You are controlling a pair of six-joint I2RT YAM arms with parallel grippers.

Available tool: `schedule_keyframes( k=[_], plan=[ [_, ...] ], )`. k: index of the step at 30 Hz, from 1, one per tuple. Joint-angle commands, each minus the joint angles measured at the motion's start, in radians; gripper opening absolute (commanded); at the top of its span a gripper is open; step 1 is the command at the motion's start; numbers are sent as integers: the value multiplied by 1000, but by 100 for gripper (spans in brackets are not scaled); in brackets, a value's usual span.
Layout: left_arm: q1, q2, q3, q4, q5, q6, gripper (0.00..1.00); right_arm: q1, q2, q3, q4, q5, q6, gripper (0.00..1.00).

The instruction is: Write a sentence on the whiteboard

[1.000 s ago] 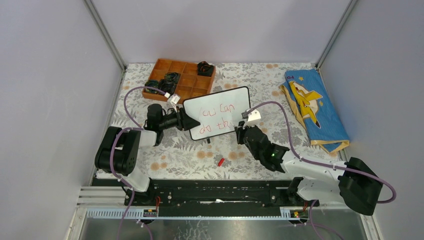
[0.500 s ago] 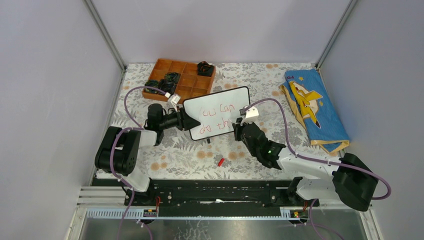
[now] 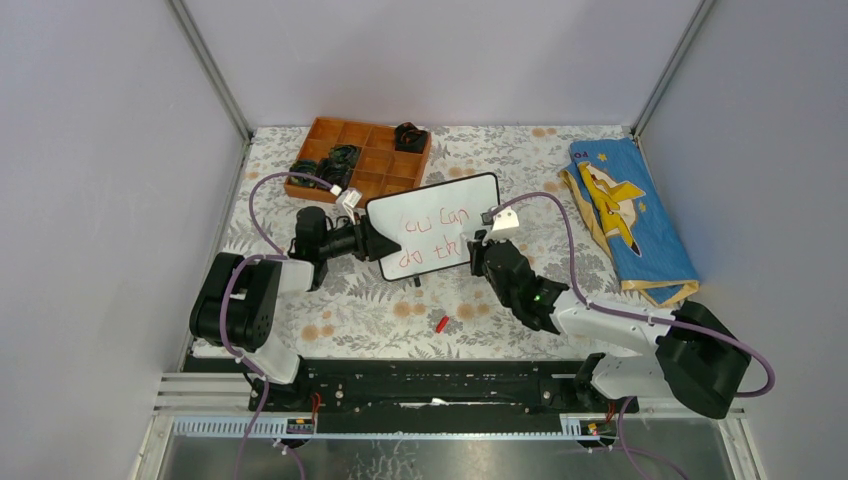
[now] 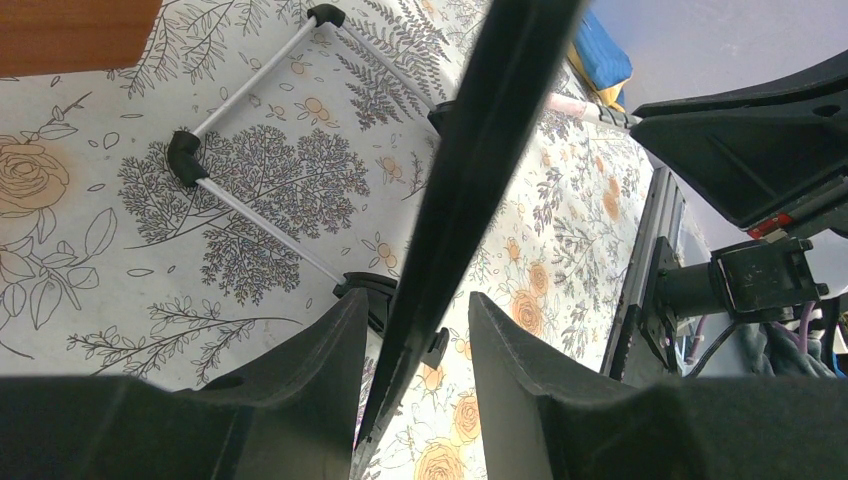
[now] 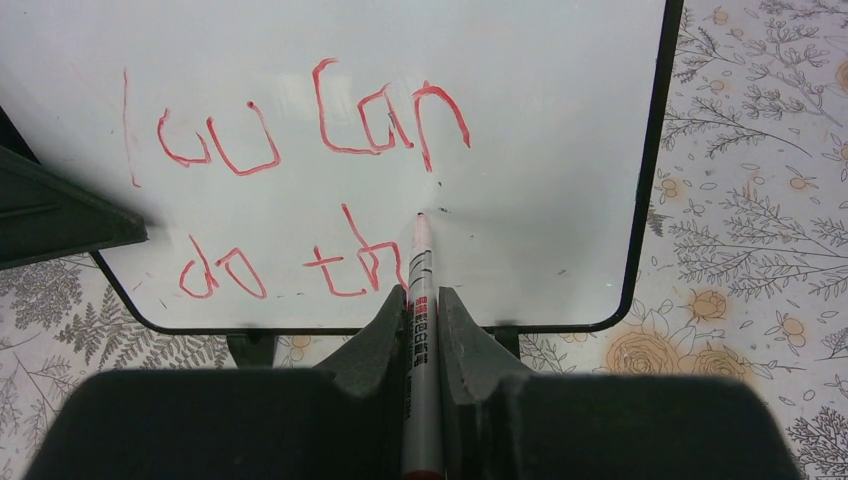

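floral-patterned bench | small white rectangular whiteboard with black frame tilted at centre, near side of orange compartment tray | left jaws grip its left edge | right jaws clamp thin white-and-red marker, tip just right of "th" | red handwritten sentence

The whiteboard has a smooth, slightly glossy white face in a thin black plastic-looking frame. The marker barrel is smooth white plastic. The floral table cover looks matt; the blue cloth at upper right is soft, creased fabric.
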Motion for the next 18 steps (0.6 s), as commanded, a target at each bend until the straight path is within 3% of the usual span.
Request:
schedule_keyframes(
  k=[1,18],
  plan=[
    [-5,-27,24,9,-8,25,49,-13,8,39,68,13,1,0],
    [-5,-26,27,7,-6,26,49,-23,19,35,31,5,18,0]
  ],
)
